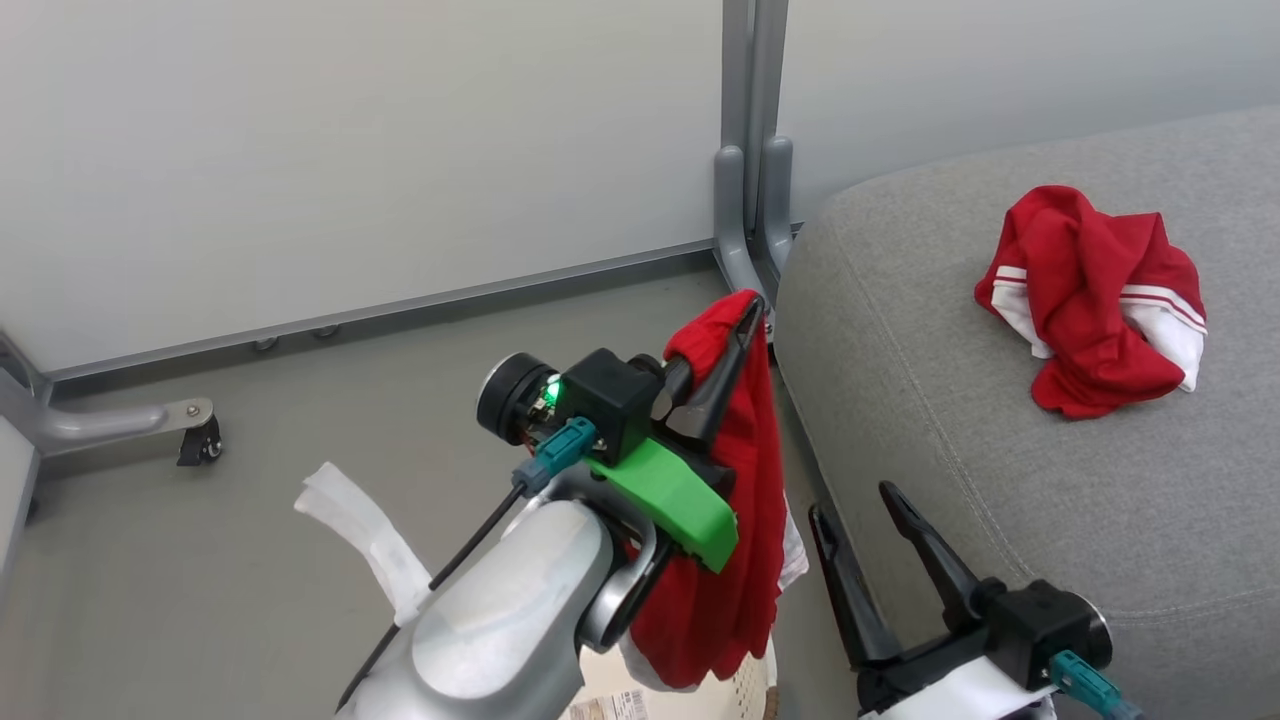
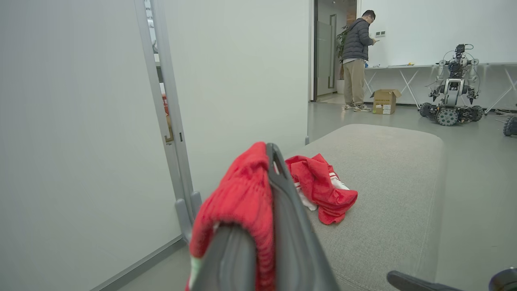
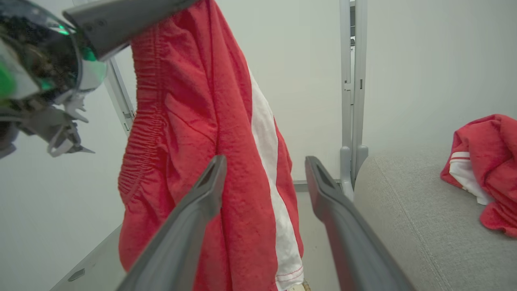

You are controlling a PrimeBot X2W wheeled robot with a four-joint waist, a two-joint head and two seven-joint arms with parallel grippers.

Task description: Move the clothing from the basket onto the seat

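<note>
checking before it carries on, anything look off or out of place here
Nothing spilled or damaged. One red garment lies crumpled on the seat; the other red garment hangs from the left gripper above the basket.

Head downward, wrist cameras level toward seat (image 1: pixel 1000 520).

Left tool (image 1: pixel 747 312) raised, pinching clothing (image 1: pixel 750 520); right tool (image 1: pixel 853 502) low, parted.
</note>
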